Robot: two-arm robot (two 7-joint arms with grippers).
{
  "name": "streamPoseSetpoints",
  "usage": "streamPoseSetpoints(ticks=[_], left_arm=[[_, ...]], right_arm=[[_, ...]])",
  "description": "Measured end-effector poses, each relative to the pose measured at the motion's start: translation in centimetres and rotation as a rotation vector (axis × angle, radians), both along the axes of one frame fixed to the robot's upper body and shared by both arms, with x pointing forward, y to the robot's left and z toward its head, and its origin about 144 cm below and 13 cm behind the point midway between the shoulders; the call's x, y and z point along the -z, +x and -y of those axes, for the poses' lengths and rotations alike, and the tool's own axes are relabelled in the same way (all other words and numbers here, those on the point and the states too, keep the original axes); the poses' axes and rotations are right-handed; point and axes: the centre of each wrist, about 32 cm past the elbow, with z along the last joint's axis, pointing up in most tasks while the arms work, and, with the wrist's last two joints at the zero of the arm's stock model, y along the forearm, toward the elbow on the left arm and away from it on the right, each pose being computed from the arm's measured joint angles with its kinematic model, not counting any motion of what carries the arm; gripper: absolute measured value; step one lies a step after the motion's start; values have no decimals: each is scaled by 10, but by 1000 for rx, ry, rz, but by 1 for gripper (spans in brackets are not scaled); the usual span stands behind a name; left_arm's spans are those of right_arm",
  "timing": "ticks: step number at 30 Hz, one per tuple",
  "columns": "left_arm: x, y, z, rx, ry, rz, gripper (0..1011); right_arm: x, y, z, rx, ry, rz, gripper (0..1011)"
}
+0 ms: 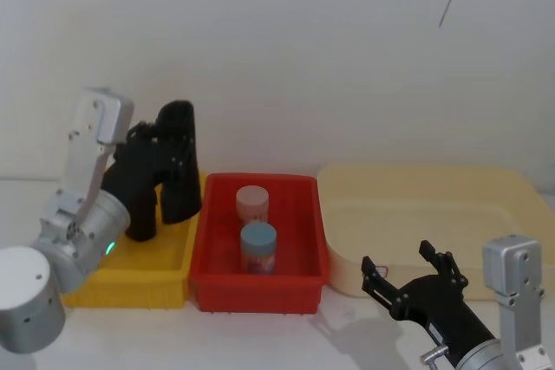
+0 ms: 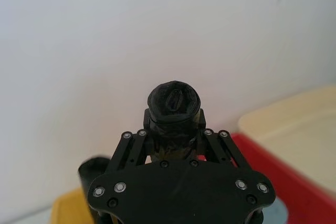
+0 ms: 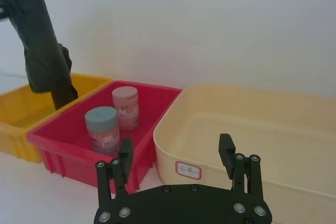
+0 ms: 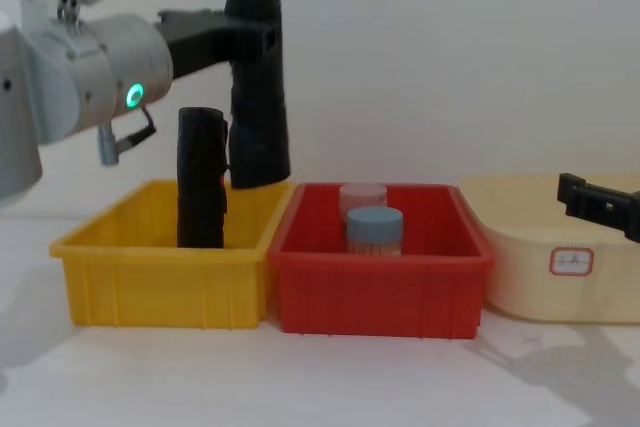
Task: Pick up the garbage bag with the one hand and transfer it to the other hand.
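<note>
Garbage bag (image 4: 258, 97) hung upright over right end of yellow bin (image 4: 160, 272), lower end about level with rim. Left gripper (image 4: 240, 35) was clamped around bag's upper part, a finger (image 2: 199, 121) pressed to each side. Second black roll (image 4: 201, 182) stood in yellow bin just beside bag. Red bin (image 4: 380, 292) next along held pink-lidded jar (image 1: 252, 203) and blue-lidded jar (image 1: 258, 247). Right gripper (image 1: 401, 270) sat low before cream bin (image 4: 520, 287), fingers spread apart, holding nothing.
</note>
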Motion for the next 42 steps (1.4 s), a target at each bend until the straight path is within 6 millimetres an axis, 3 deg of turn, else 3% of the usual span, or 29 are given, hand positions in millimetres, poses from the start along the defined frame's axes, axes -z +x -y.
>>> streamPoseSetpoints(ticks=[7, 18, 28, 42], left_arm=[[-23, -3, 2, 89, -16, 43, 386], [-41, -6, 13, 254, -34, 44, 386], [-37, -1, 36, 397, -31, -28, 386], [-26, 9, 54, 455, -23, -101, 386]], right_arm=[[0, 0, 0, 0, 0, 0, 1000], [0, 0, 0, 0, 0, 0, 1000], [0, 0, 0, 0, 0, 0, 1000], [0, 0, 0, 0, 0, 0, 1000]])
